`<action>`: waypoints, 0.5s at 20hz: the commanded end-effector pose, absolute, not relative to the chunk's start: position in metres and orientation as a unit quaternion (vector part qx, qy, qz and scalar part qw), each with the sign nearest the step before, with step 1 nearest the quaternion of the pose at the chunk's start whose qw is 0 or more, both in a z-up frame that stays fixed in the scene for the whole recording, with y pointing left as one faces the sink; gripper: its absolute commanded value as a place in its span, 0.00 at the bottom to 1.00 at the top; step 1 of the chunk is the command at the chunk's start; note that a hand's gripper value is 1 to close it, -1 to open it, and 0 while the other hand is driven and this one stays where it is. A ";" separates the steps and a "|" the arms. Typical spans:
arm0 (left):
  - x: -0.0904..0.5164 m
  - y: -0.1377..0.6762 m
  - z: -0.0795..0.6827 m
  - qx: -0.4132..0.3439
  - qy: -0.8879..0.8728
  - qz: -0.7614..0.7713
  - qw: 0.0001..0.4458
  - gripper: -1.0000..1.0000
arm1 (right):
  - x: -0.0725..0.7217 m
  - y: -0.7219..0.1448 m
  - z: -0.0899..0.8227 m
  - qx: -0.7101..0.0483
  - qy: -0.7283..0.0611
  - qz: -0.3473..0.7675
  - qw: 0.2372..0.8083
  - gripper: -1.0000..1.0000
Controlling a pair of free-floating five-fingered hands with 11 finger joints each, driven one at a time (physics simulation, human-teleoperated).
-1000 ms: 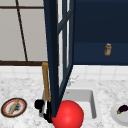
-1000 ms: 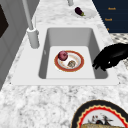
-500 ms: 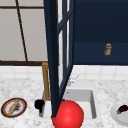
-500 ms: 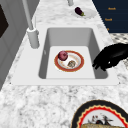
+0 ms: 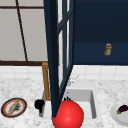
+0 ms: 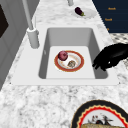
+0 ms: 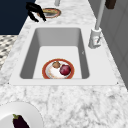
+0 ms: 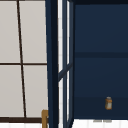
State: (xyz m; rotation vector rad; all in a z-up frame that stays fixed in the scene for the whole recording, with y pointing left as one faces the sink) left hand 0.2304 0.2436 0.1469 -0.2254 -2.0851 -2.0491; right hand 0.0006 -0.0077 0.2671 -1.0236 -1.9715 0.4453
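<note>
My left hand (image 5: 39, 103) hovers over the front left corner of the white sink (image 5: 91, 100). In the left side view the left hand (image 6: 110, 57) hangs over the sink's front rim with its fingers loosely bent downward, holding nothing. In the right side view it (image 7: 35, 11) is near the far plate. On the sink floor lies an orange-rimmed plate (image 6: 77, 68) with a dark red round fruit (image 6: 62, 55) and a small brown item (image 6: 71, 63). A large red ball-like thing (image 5: 68, 115) sits close to the front camera.
An open dark blue glass cabinet door (image 5: 53, 57) juts out over the sink. Inside the cabinet stands a small jar (image 5: 107, 49). The faucet (image 6: 32, 35) stands behind the sink. An eggplant (image 5: 123, 109) lies on a white plate at the right. A patterned plate (image 5: 5, 110) holding a bread-like stick lies on the left counter.
</note>
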 end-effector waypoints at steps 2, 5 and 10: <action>0.230 0.244 0.147 -0.076 -0.707 -0.695 0.105 0.50 | 0.002 -0.027 0.267 -0.427 -0.740 0.225 0.469 0.00; 0.230 0.244 0.147 -0.076 -0.707 -0.695 0.105 0.50 | 0.009 -0.037 0.269 -0.418 -0.736 0.223 0.483 0.00; 0.230 0.244 0.147 -0.076 -0.707 -0.695 0.105 0.50 | 0.030 -0.058 0.289 -0.377 -0.740 0.216 0.512 0.00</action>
